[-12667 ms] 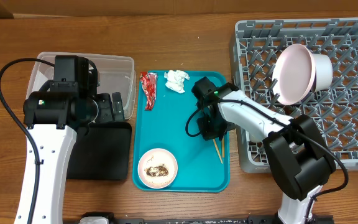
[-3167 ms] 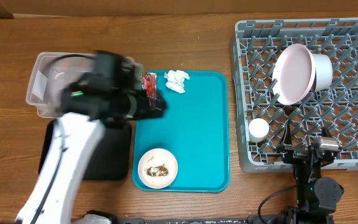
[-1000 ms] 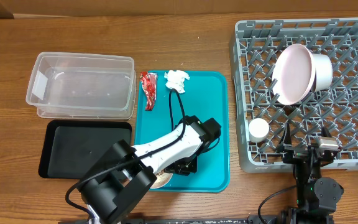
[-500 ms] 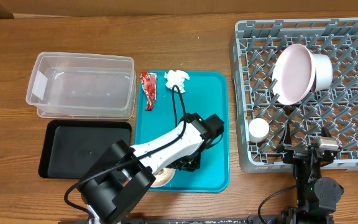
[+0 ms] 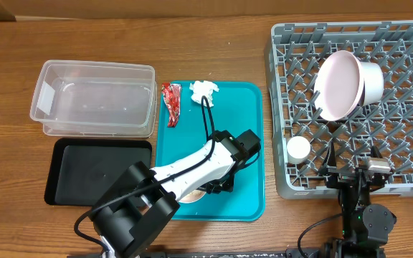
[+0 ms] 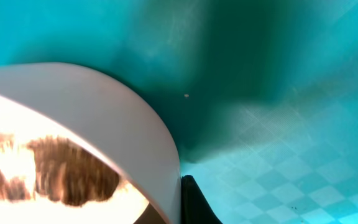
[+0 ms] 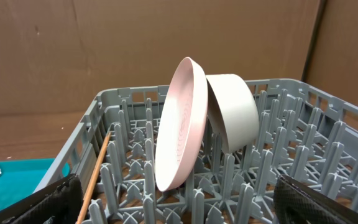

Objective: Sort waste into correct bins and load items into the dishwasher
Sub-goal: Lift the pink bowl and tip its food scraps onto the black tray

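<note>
A small white bowl (image 6: 104, 124) holding rice and brown food scraps (image 6: 61, 174) sits at the near end of the teal tray (image 5: 242, 107). My left gripper (image 5: 214, 188) is shut on its rim. One dark finger (image 6: 192, 205) presses the outside wall and the other is inside. The arm hides most of the bowl from overhead. The red wrapper (image 5: 171, 104) and white tissue (image 5: 204, 92) lie at the tray's far end. The grey dish rack (image 5: 407, 107) holds the plate (image 5: 339, 84), a bowl (image 5: 370, 80), the cup (image 5: 298, 148) and a chopstick (image 7: 95, 174). My right gripper (image 7: 185, 211) stands open at the rack's near edge.
A clear plastic tub (image 5: 92, 97) stands left of the tray, with the black tray (image 5: 95, 172) in front of it. The left arm's cable loops over the middle of the teal tray.
My left gripper has shut on the bowl's rim after moving down and across from the clear tub. The right arm has risen from the tray, moved to the rack and opened its gripper.
</note>
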{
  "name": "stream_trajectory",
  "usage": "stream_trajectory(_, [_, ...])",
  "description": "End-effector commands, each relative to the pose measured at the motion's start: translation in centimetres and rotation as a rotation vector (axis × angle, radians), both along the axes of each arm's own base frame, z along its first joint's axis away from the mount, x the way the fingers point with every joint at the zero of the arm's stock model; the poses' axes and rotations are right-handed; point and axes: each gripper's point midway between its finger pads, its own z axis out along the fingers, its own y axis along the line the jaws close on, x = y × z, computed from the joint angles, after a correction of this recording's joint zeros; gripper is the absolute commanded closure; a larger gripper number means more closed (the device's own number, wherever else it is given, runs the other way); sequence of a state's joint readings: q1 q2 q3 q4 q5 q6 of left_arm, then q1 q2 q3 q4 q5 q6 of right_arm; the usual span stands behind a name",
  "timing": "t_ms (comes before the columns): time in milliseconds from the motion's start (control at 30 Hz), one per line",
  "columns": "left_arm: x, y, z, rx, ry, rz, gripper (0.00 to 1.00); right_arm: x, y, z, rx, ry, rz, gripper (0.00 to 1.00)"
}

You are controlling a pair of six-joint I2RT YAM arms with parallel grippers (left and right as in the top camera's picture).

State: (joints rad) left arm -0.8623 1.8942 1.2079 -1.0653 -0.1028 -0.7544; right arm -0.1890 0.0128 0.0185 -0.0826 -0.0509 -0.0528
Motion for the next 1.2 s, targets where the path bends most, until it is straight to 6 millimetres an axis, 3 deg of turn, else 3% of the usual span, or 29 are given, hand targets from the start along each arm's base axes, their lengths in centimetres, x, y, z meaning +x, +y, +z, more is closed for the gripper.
stream_trajectory(0, [0.8, 0.3, 0.7, 0.008, -0.039, -0.026, 0.96, 0.0, 0.0, -0.2, -0.001, -0.002, -0.003, 0.00])
stream_trajectory(133, [1.2, 0.2, 2.4, 0.001, -0.066, -0.002, 0.96, 0.0, 0.0, -0.2, -0.001, -0.002, -0.003, 0.00])
stream_trajectory(367, [2.5, 1.4, 9.7, -0.104, -0.190, 0.095, 0.96, 0.0, 0.0, -0.2, -0.001, -0.002, -0.003, 0.00])
stream_trajectory(500, [3.7, 3.7, 13.7, -0.248, -0.244, 0.195, 0.96, 0.0, 0.0, -0.2, -0.001, -0.003, -0.003, 0.00])
stream_trajectory(667, [5.0, 7.4, 17.0, -0.437, -0.256, 0.289, 0.96, 0.0, 0.0, -0.2, -0.001, -0.002, -0.003, 0.00])
stream_trajectory(833, [5.9, 11.1, 18.6, -0.662, -0.244, 0.348, 0.96, 0.0, 0.0, -0.2, -0.001, -0.002, -0.003, 0.00])
stream_trajectory(1033, [6.5, 16.0, 17.8, -0.890, -0.270, 0.455, 0.96, 0.0, 0.0, -0.2, -0.001, -0.002, -0.003, 0.00])
stream_trajectory(1167, [6.7, 18.9, 17.9, -1.091, -0.389, 0.480, 0.96, 0.0, 0.0, -0.2, -0.001, -0.003, -0.003, 0.00])
